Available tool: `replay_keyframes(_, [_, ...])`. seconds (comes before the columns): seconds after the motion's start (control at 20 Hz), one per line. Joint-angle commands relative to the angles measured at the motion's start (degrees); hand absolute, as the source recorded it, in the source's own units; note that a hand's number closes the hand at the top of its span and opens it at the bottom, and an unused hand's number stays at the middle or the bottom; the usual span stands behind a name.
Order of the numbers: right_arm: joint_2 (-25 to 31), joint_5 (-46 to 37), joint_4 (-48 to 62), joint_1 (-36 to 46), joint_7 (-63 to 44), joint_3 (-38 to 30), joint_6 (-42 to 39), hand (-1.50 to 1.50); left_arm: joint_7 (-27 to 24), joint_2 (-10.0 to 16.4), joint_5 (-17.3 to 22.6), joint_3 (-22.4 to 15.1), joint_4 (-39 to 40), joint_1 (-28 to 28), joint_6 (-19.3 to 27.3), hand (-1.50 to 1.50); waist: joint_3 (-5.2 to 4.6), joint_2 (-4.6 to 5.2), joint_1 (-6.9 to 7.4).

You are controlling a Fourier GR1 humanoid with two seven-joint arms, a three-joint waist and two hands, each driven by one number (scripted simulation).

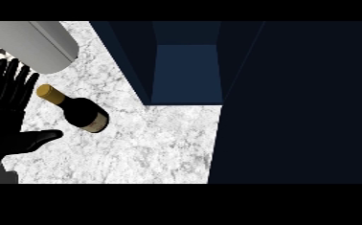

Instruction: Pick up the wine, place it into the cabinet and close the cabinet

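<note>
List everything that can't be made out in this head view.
Right hand: shows nowhere in the head view.
Left hand: palm cut off by the left edge; only fingers and thumb show.
Grey cylinder, top left: cut off by the left and upper edges; what it is cannot be told.
Wine bottle: label print too small to read.
Cabinet: top cut off by the upper edge; inside too dark to show shelves.

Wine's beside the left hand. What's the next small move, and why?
Probably ease the left hand rightward until the wine bottle sits inside its span. The hand is open and not touching the bottle, and the cabinet is already open.
</note>
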State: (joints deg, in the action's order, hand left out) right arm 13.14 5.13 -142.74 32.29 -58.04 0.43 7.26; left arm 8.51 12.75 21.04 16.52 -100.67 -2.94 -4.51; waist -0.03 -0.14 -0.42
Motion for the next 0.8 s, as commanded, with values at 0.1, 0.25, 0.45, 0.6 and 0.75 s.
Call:
replay_keyframes(0.1, [1.5,6.3,-6.4,2.2,-5.9,-3.3,0.8,-1.5,-6.0,-0.6,-1.5,1.2,6.1,2.5,-2.4,-1.5,-0.01,-0.06,0.15])
replay_keyframes(0.25, [1.6,6.6,-4.1,4.4,-5.8,-3.5,1.0,-1.5,-9.1,-1.1,-3.8,0.4,10.6,0.3,-2.1,-1.5,-0.01,0.0,0.12])
replay_keyframes(0.45, [0.2,3.0,-9.5,-0.2,-7.4,0.1,2.1,-1.5,-15.1,-3.0,-4.7,-0.3,14.1,4.0,-5.0,-1.5,0.0,-0.1,0.05])
replay_keyframes(0.6, [-1.0,2.2,-6.7,1.2,-4.9,1.5,2.6,-1.5,-19.8,0.0,-4.5,2.4,24.9,0.1,-7.9,-1.5,-0.03,0.04,-0.04])
replay_keyframes(0.75, [1.9,6.6,-6.5,4.0,-7.4,-2.9,1.4,-1.5,-22.6,-0.7,-6.6,1.3,29.8,-0.7,-8.2,-1.5,-0.03,0.0,-0.3])
